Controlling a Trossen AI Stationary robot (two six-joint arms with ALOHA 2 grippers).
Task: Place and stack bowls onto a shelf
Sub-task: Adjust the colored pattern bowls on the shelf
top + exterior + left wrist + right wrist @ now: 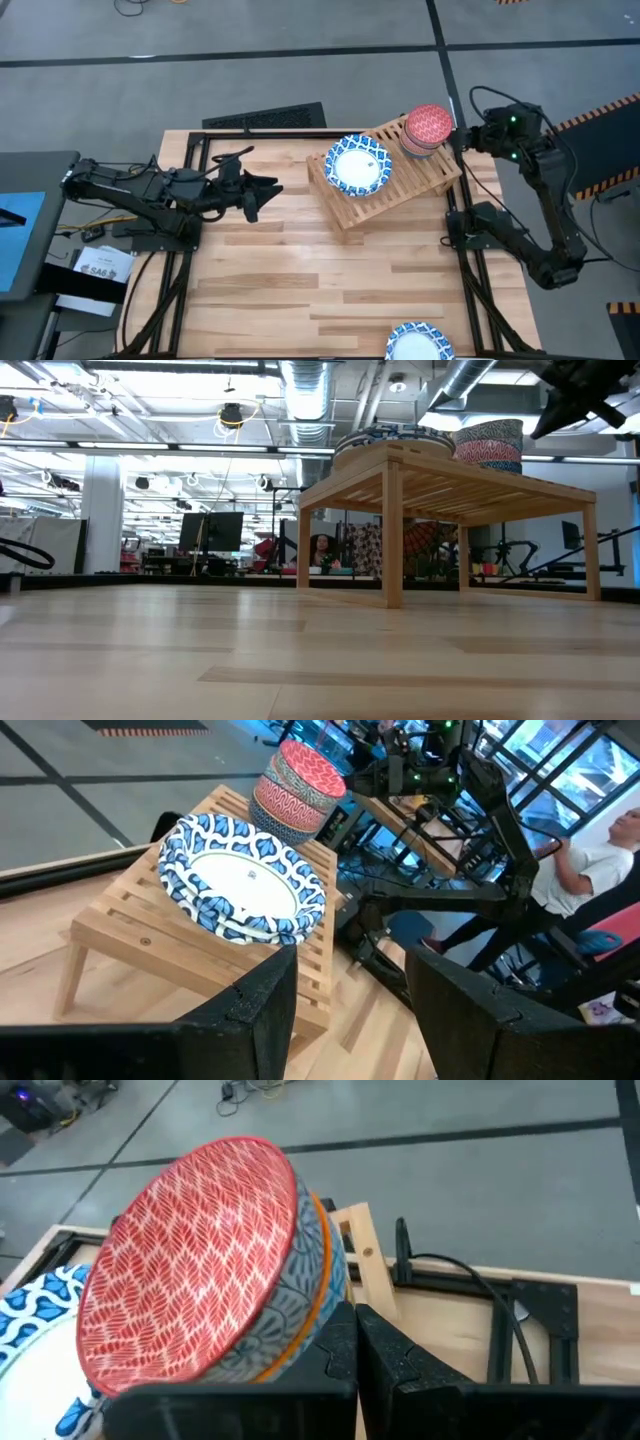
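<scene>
- The shelf [385, 172] stands at the far side of the desk [300, 280], turned at an angle. On it lie wide blue-and-white bowls [358, 165], stacked as the left wrist view shows, and beside them a stack of small bowls [427, 130] with a red patterned one on top.
- One more blue-and-white bowl [420, 343] lies alone at the near edge of the desk, well apart from the shelf. I judge this is the bowl not yet placed.
- The right gripper [468, 138] is just beside the small stack, at the shelf's far right corner. Its jaws are fully closed and hold nothing; in the right wrist view the red bowl is near them, but I cannot tell if they touch it.
- The left gripper [262, 190] hovers over the desk to the left of the shelf, and its jaws are partly open and empty.
- The step in hand seems to be the end of the small stack's placing. The next move probably calls for one arm to reach the lone bowl at the near edge, grasp its rim, and set it on the wide stack without pushing the shelf.
</scene>
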